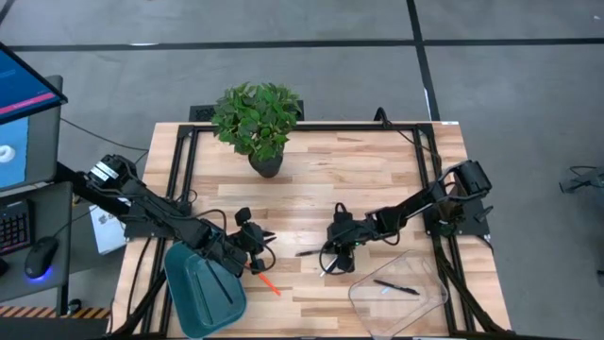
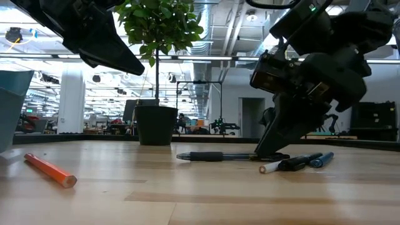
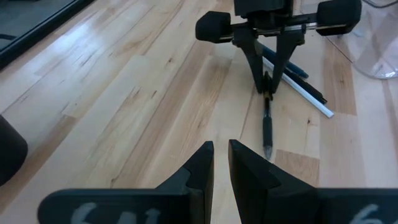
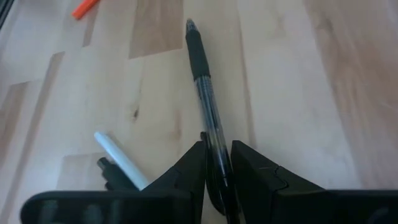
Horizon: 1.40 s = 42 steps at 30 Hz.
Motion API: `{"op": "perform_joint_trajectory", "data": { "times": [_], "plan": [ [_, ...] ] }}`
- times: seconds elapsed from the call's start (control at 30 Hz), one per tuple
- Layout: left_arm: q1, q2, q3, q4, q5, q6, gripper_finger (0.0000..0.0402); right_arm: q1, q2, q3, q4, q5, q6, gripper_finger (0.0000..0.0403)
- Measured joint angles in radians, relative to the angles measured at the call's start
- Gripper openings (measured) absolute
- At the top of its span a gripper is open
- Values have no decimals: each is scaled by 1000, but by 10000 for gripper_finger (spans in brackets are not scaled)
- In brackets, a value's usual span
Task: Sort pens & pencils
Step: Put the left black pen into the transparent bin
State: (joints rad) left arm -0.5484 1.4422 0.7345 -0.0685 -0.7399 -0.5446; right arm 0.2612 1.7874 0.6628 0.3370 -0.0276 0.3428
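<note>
A black pen (image 4: 202,68) lies flat on the wooden table, also seen in the low view (image 2: 219,156) and the high view (image 1: 310,252). My right gripper (image 4: 217,155) stands over its rear end, shut on it. Beside it lie a whitish pen (image 4: 121,158), a dark pen (image 2: 300,162) and a blue pen (image 2: 322,159). An orange pencil (image 1: 269,283) rests near the teal tray (image 1: 203,288). My left gripper (image 3: 221,158) hovers above the table to the pen's left, shut and empty. My right gripper pinches the black pen at its rear end (image 4: 214,146) between the two fingers. The fingers (image 2: 272,140) come from above, slanting down, and lie across the pen. The pen lies level, its full length on the table.
A potted plant (image 1: 264,161) stands at the table's far side. A clear container (image 1: 420,307) at the near right holds another black pen (image 1: 394,287). Bare wood lies between the two grippers and toward the far right.
</note>
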Motion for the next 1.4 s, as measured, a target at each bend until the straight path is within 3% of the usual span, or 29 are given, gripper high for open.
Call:
{"op": "perform_joint_trajectory", "data": {
  "times": [0.43, 0.77, 1.4],
  "plan": [
    [0, 0, 0, 0, 0, 1, 41, -52, 0, 0, -4, 59, 5, 103],
    [0, 0, 0, 0, 0, 2, 41, -41, 0, -2, 15, -19, -2, 103],
    [0, 0, 0, -2, 0, 2, 41, -53, 1, -2, 15, -28, 24, 103]
  ]
}}
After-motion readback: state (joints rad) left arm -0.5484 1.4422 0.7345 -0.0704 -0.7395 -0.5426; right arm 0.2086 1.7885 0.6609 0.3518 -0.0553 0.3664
